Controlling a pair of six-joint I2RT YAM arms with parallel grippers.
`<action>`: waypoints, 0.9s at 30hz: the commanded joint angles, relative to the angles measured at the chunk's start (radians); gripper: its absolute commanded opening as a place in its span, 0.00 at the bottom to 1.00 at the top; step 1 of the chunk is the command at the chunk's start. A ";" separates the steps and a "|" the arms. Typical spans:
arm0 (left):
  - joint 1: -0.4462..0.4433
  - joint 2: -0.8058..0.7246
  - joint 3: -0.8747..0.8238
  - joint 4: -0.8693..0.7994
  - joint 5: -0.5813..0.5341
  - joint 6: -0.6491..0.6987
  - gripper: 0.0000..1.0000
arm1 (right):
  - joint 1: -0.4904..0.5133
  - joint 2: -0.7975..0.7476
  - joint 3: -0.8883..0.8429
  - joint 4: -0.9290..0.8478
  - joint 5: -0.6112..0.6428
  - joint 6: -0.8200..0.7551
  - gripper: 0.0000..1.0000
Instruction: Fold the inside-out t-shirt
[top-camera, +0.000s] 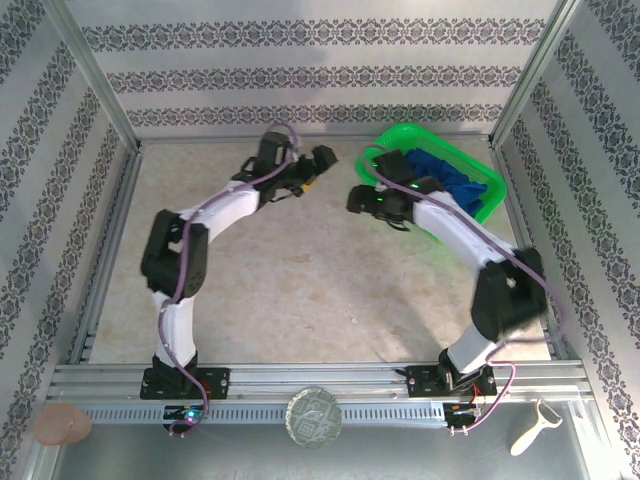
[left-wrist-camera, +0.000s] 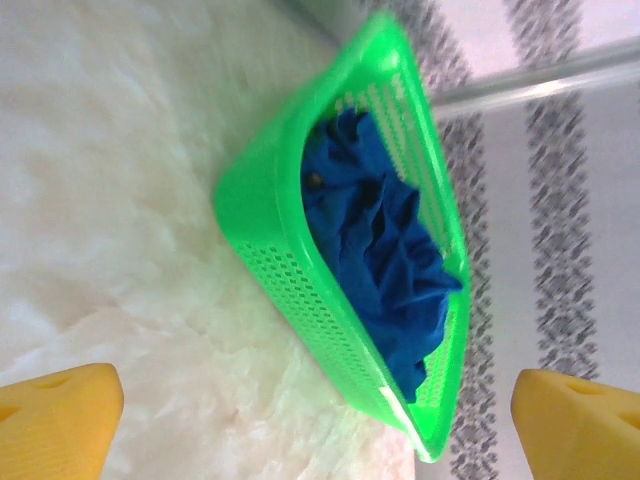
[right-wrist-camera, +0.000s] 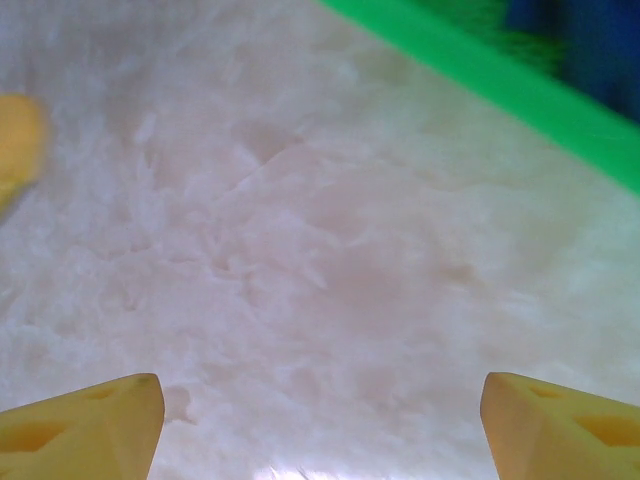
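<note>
The inside-out t-shirt (top-camera: 452, 176) is a royal-blue bundle crumpled inside the green mesh basket (top-camera: 398, 137) at the back right of the table. In the left wrist view the t-shirt (left-wrist-camera: 385, 245) fills the basket (left-wrist-camera: 280, 265), creased and bunched. My left gripper (top-camera: 319, 171) hovers over the table just left of the basket, open, with nothing between its yellow fingertips (left-wrist-camera: 60, 420). My right gripper (top-camera: 360, 186) is open beside the basket's near-left corner, over bare table. In the right wrist view the right gripper (right-wrist-camera: 320, 430) is empty, with the basket rim (right-wrist-camera: 500, 80) and a strip of blue cloth (right-wrist-camera: 590, 40) at the top right.
Patterned walls and metal posts close in the table on three sides. The basket stands close to the right wall. A blurred yellow shape (right-wrist-camera: 15, 140) sits at the left edge of the right wrist view. A peeler (top-camera: 535, 428) and a round disc (top-camera: 314, 417) lie on the front ledge.
</note>
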 joint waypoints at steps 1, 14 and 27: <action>0.015 -0.158 -0.088 0.016 -0.014 0.037 1.00 | 0.062 0.181 0.174 0.018 0.130 0.077 0.84; 0.024 -0.468 -0.264 -0.215 -0.089 0.147 0.99 | 0.001 0.702 0.860 -0.250 0.388 0.322 0.86; 0.048 -0.571 -0.371 -0.236 -0.105 0.150 1.00 | -0.139 0.801 1.025 -0.306 0.459 0.495 0.85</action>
